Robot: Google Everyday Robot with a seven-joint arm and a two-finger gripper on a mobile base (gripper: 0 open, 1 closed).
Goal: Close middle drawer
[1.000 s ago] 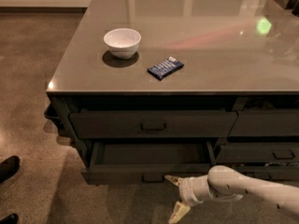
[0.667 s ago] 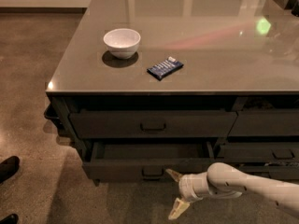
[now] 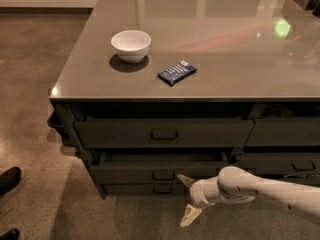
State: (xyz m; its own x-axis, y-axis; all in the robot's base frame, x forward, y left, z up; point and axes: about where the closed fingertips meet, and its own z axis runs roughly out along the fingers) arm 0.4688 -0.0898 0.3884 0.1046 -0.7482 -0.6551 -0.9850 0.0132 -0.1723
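Note:
The middle drawer [image 3: 160, 170] is a wide dark-grey drawer with a low flat front and a small loop handle [image 3: 163, 175]. It stands pulled out a little from the cabinet, with a narrow strip of its interior showing. My gripper [image 3: 186, 198] is at the drawer front, just right of the handle. Its fingers are spread open, the upper fingertip [image 3: 183, 179] at the drawer face, the lower one [image 3: 189, 216] hanging below. It holds nothing. My white arm reaches in from the lower right.
A taller drawer [image 3: 164, 132] sits above, another low one [image 3: 160, 189] below. Narrower drawers [image 3: 290, 162] are to the right. On the counter stand a white bowl [image 3: 131, 45] and a blue packet [image 3: 177, 72]. Dark shoes [image 3: 10, 180] are at the left edge.
The middle drawer has slid inward, so less of its interior shows. My gripper has moved forward with it toward the cabinet, staying open against the drawer front.

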